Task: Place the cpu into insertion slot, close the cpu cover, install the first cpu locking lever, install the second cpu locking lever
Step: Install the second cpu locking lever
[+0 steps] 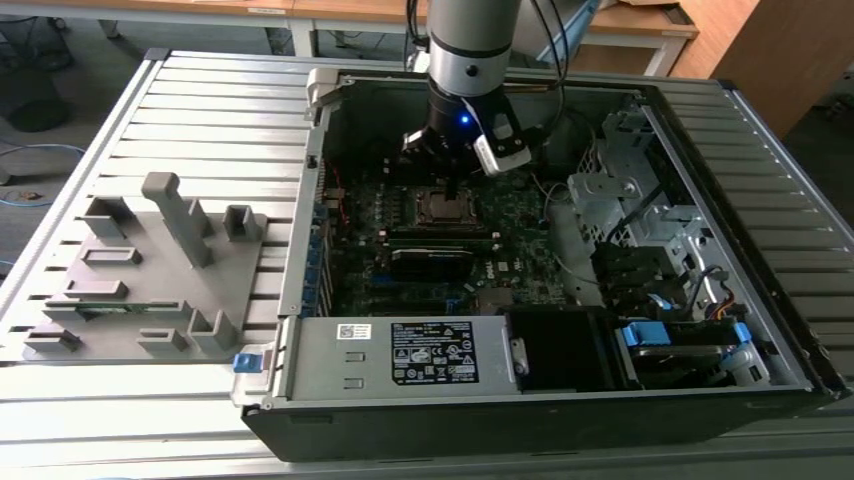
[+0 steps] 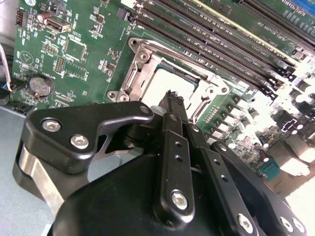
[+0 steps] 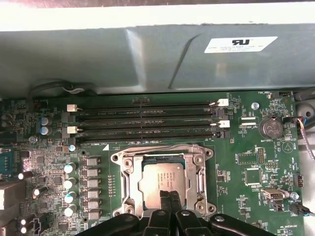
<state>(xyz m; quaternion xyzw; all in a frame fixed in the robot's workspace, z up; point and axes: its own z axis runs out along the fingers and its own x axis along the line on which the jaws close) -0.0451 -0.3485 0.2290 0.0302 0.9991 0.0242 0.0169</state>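
Grey cpu (image 3: 165, 179) flat in socket under cpu cover (image 3: 129, 173), square with memory slots (image 3: 145, 123), tool (image 3: 168, 195) closed above.

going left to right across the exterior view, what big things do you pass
Grey fixture tray → open computer case's left wall → cpu in its socket, with the gripper just above it → silver drive cage.

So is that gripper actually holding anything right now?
Nothing seems held: the gripper is shut, its tips over the cpu seated in its socket.
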